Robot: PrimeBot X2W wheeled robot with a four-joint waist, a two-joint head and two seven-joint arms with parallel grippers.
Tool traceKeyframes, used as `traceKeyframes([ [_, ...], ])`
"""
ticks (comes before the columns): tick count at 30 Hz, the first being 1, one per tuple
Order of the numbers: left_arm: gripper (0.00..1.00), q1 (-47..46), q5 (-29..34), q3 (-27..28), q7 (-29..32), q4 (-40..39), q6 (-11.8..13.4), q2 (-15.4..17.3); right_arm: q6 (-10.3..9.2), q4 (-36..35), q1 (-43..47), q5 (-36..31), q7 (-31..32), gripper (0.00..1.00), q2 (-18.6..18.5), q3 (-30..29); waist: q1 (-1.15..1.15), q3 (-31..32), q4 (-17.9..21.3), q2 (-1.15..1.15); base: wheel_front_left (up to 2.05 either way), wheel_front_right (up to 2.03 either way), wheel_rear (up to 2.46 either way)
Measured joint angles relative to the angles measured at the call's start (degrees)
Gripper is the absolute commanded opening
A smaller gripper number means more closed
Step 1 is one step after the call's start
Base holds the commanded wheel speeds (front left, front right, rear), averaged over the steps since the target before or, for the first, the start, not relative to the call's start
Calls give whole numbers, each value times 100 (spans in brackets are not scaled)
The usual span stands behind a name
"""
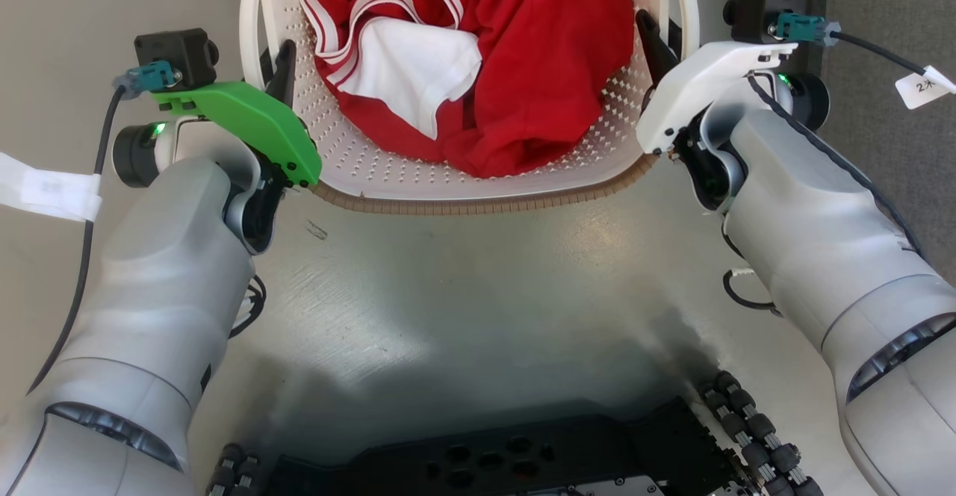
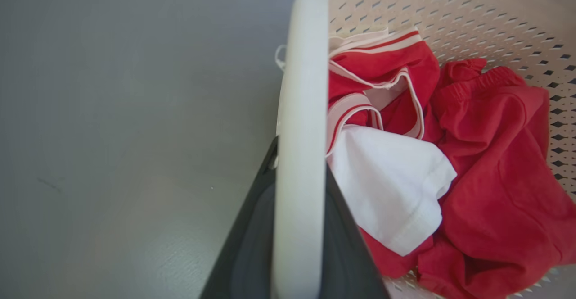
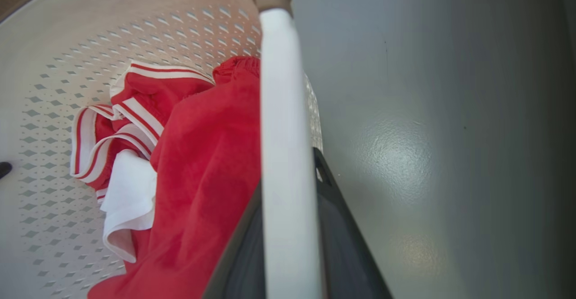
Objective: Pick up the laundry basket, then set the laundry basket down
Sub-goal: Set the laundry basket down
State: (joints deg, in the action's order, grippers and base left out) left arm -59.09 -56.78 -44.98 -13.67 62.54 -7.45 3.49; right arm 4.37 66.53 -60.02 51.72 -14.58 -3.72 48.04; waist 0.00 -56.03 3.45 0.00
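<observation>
1. Laundry basket (image 1: 373, 171) was held between both arms above the grey floor (image 1: 478, 294). Whether it touched the floor or hung clear of it could not be told.
2. Left pincer (image 1: 276, 63) stood at the laundry basket's left short side. Its two dark fingers (image 2: 245, 249) were clamped on the white left handle (image 2: 300, 110), one on each side of the loop.
3. Right pincer (image 1: 663, 36) stood at the basket's opposite short side, clamped the same way on the white right handle (image 3: 283, 110).
4. Inside the basket lay a crumpled red garment (image 1: 553, 48) with white-striped trim. A white cloth (image 1: 411, 70) lay on it, toward the left handle.
5. A brown woven-look rim (image 1: 478, 205) edged the basket's long side.
</observation>
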Motion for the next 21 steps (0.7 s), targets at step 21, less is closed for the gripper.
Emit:
traceKeyframes([
  [21, 0, -91, 7, -124, -76, 0, 0, 68, -97, -182, -51, -235, 1, 0, 0, -253, 0, -70, 38, 0, 0, 0, 0],
])
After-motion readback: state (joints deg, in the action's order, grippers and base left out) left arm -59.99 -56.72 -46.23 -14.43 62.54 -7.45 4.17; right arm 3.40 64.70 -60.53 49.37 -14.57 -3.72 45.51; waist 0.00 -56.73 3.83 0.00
